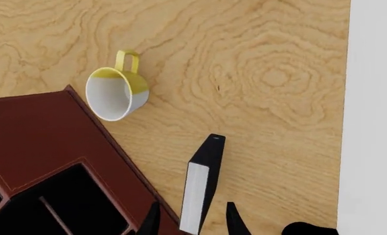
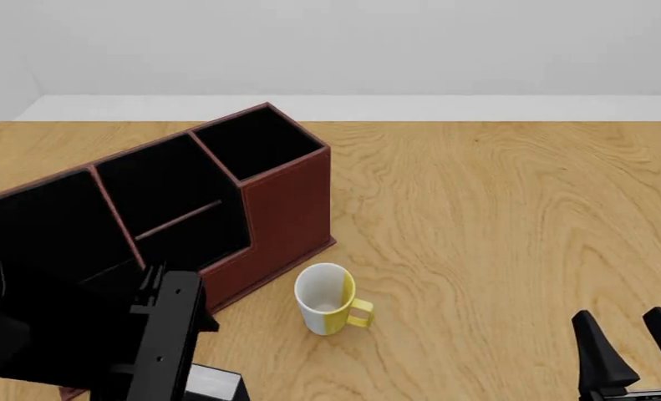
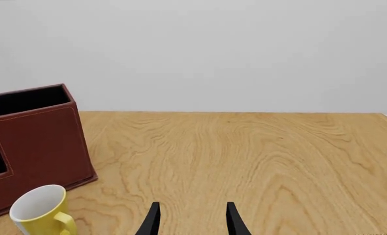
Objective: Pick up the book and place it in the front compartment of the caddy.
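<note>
The book (image 1: 198,188) is seen in the left wrist view standing on edge on the wooden table (image 1: 265,83), its white page edges facing the camera and its black cover beside them, just beside the low outer wall of the caddy (image 1: 50,132). The left gripper (image 1: 192,221) is positioned over the near end of the book, with one dark fingertip on each side of it; the jaws are spread wider than the book, and no contact with it can be made out. In the front view the left arm (image 2: 163,342) covers most of this area, and only a small pale and black corner of the book (image 2: 213,384) is visible at the lower edge, in front of the caddy (image 2: 291,205). The caddy is shown as a reddish-brown stepped organiser with black interior slots, set at an angle on the left half of the table. A white-and-yellow mug (image 2: 330,299) is placed upright just off the caddy's front corner, its handle turned to the right. The right gripper (image 2: 633,342) is held low over bare table at the right, well apart from the mug and caddy, with its fingers parted and nothing between them.
</note>
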